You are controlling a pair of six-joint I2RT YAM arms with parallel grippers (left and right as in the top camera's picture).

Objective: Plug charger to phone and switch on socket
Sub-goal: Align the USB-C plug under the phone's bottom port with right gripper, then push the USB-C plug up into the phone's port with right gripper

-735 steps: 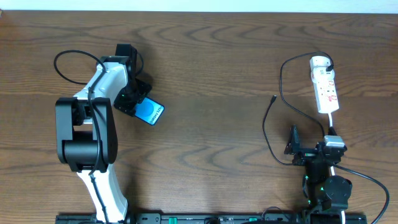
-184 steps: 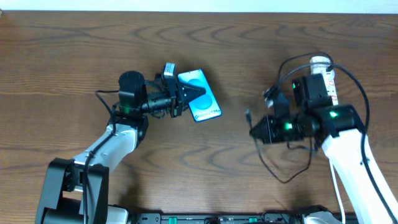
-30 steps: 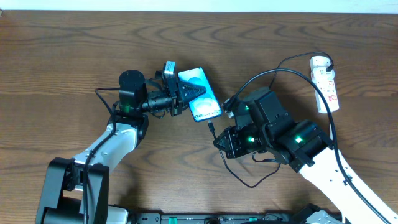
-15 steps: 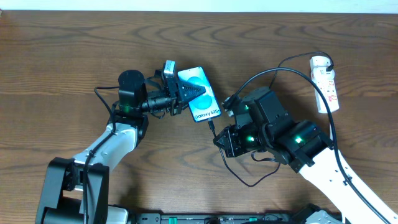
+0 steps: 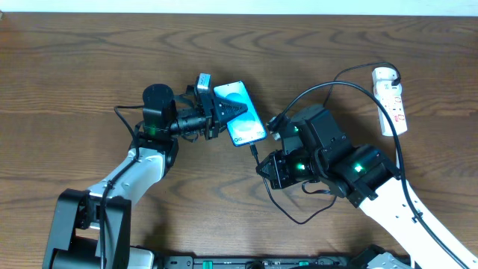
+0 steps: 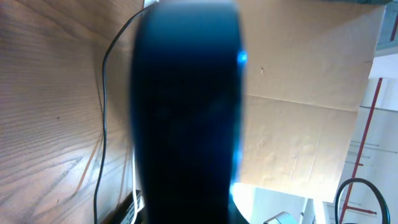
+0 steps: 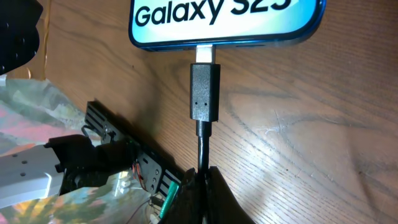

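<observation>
Two arms meet over the bench (image 5: 82,45); the socket (image 5: 390,101) lies well apart, nearest the right arm. The left tool (image 5: 221,116) pinches the phone (image 5: 243,116); the right tool (image 7: 202,182) pinches the charger (image 7: 204,93) behind its plug, whose long axis points straight ahead into the phone's port, metal tip showing.

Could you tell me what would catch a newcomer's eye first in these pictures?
The bright cyan phone, mid-table and clamped in the left hand, stands out first. Next comes the charger, its metal tip meeting the phone's lower edge, cable pinched by the right hand. The white socket lies at the far right.
</observation>
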